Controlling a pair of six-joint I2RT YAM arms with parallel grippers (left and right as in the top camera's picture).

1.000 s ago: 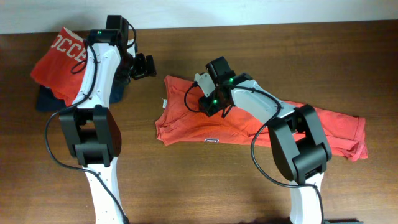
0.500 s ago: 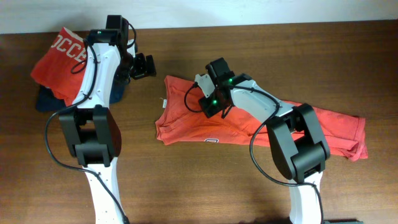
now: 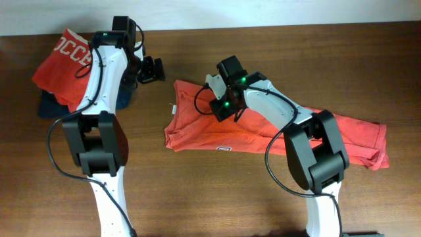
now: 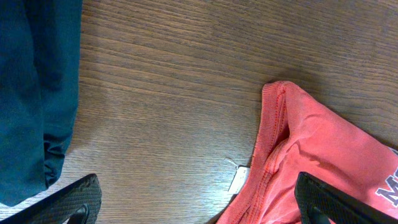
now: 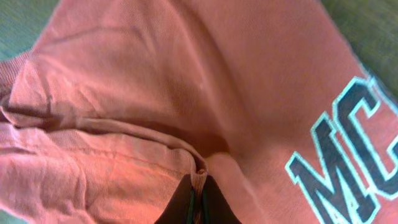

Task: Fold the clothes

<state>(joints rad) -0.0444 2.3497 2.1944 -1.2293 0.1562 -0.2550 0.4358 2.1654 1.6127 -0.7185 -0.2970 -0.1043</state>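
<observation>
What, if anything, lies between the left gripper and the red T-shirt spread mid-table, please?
Nothing visible does. The open left gripper hangs over bare table, the collar of the red T-shirt beside it; the navy garment lies on its other side. The right gripper is shut on a fold of the shirt.

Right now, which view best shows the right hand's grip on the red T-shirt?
Right wrist: the shut right hand pinches a fold of the red T-shirt. Overhead, the arm hides the pinch; the left wrist shows only the shirt's collar.
</observation>
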